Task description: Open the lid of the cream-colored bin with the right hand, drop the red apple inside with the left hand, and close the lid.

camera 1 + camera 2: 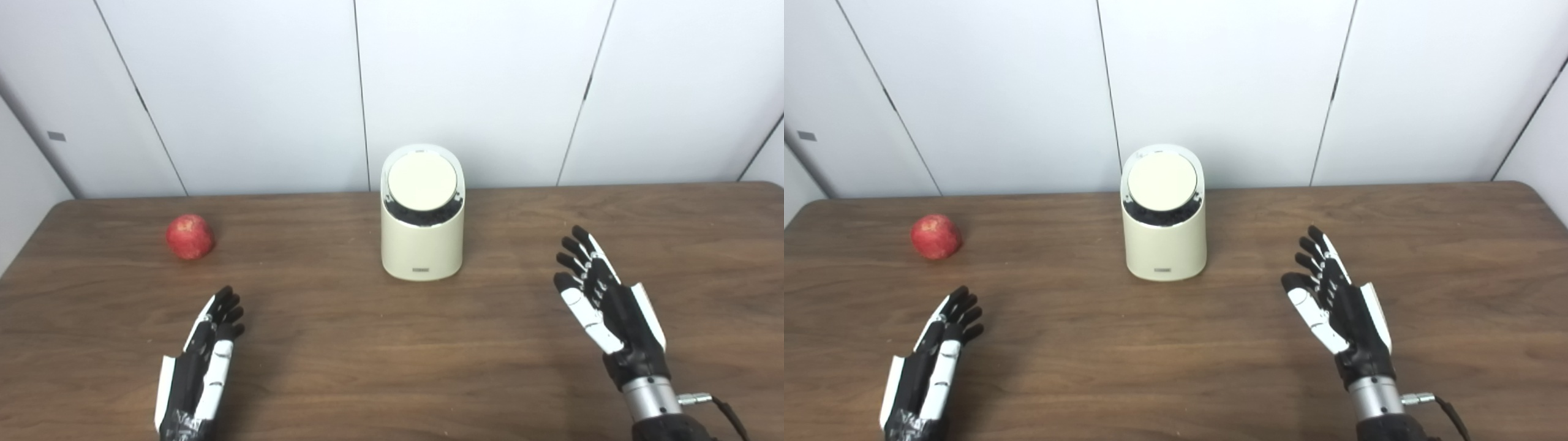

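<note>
While both hands hover empty, bin lid sits closed.

Red apple, cream-coloured bin

A dark wooden table with rounded far corners runs up to the white wall panels. A cream-colored bin stands upright near the middle of the table, toward the back, its round lid shut. A red apple sits well apart on the left.
</note>
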Controlling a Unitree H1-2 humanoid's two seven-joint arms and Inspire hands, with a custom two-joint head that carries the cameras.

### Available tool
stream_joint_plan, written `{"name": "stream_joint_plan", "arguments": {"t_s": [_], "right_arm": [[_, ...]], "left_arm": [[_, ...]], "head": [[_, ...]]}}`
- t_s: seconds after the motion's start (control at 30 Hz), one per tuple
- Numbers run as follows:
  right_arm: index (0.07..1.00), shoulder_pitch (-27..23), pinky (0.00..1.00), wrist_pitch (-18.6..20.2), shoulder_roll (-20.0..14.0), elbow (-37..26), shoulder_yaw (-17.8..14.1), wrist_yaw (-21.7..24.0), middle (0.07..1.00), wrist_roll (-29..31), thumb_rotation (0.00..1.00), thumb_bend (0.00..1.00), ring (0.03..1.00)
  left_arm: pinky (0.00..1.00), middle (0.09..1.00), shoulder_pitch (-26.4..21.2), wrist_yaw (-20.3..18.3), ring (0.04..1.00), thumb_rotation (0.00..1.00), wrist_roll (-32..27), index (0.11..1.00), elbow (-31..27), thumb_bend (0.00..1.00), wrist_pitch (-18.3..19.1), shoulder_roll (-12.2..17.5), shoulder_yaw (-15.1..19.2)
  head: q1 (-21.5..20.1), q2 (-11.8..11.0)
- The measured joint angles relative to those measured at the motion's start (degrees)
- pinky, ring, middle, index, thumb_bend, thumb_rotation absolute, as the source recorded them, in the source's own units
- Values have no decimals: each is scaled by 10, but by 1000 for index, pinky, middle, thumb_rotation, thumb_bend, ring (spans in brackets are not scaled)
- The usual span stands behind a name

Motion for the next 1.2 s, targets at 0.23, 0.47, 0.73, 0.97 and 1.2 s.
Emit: {"name": "stream_joint_plan", "arguments": {"t_s": [0.23, 0.47, 0.73, 0.97, 1.2], "right_arm": [[910, -67, 805, 48, -4, 16, 19, -2, 892, -62, 710, 698, 872], [912, -170, 805, 73, 1, 70, 44, -2, 899, -96, 646, 742, 868], [924, -241, 795, 89, 8, 151, 77, -4, 914, -129, 529, 809, 896], [939, -291, 809, 94, 6, 210, 82, -5, 925, -144, 479, 833, 910], [934, -330, 763, 81, -2, 264, 94, -20, 919, -156, 442, 863, 892]], "left_arm": [[855, 903, 0, 4, 885, 819, 9, 932, 1, 423, -1, -1, -2], [870, 916, 0, 4, 899, 821, 8, 938, 0, 396, -1, -2, -5], [873, 910, 0, 5, 898, 813, 9, 934, 0, 406, -1, -3, -6], [869, 907, 1, 5, 894, 807, 8, 930, -2, 424, -1, -4, -7], [856, 906, 1, 5, 890, 804, 8, 925, -2, 404, -1, -5, -9]], "head": [[-6, 2], [-7, 2], [-10, 6], [-7, 10], [-4, 12]]}}
